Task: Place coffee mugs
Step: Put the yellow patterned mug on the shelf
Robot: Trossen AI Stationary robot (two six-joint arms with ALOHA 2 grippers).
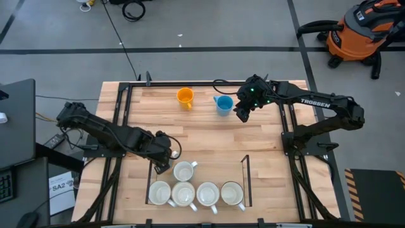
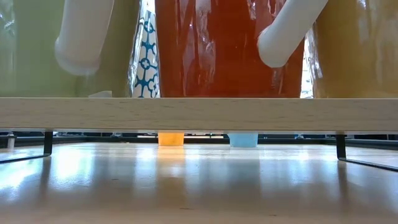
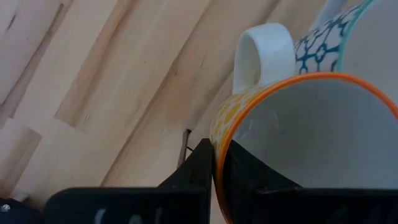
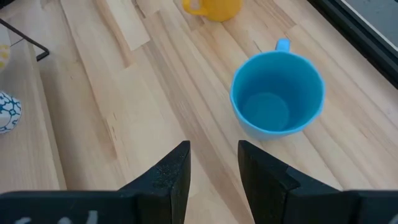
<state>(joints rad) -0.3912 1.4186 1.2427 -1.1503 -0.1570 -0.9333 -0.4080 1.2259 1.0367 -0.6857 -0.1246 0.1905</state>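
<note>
Beside the blue mug [image 1: 223, 104], the right gripper [image 1: 241, 114] is hovering, fingers apart; the left gripper [image 1: 166, 163] is pinching an orange-rimmed mug's [image 3: 311, 149] wall

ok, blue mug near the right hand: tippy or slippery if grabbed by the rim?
The blue mug looks rigid and glazed, so probably slippery. It stands upright on a wide base, so it is unlikely to tip. The right hand is open, just short of it.
</note>
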